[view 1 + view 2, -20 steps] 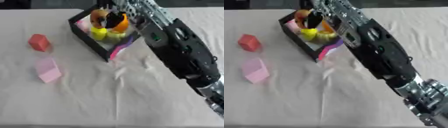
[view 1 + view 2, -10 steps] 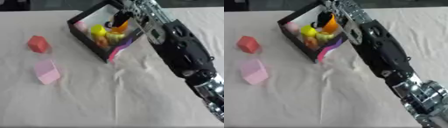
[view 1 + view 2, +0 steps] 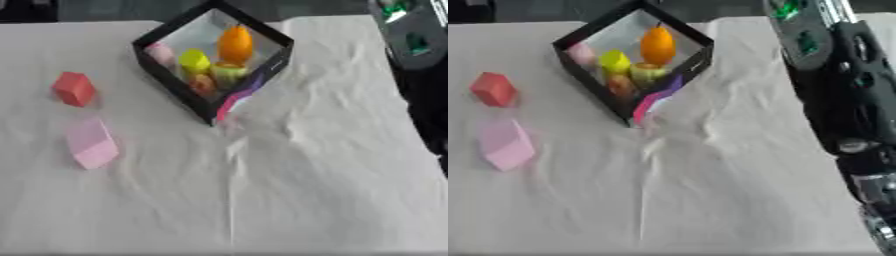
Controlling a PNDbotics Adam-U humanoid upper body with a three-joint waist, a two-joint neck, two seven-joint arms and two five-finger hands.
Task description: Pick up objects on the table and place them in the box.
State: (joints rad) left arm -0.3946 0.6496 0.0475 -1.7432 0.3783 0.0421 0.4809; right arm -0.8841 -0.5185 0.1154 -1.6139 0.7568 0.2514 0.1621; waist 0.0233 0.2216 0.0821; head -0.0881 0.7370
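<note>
Several items, among them an orange rounded piece and a yellow piece, are seen inside the black open-topped box at upper centre. A red block and a pink block are left on the white cloth-covered table at the left, so the task is judged partly done. Only the black right arm is shown along the right edge; its hand is not visible, so its state cannot be told.

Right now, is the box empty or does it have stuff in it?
It has stuff. The box holds an orange thing and yellow things.
</note>
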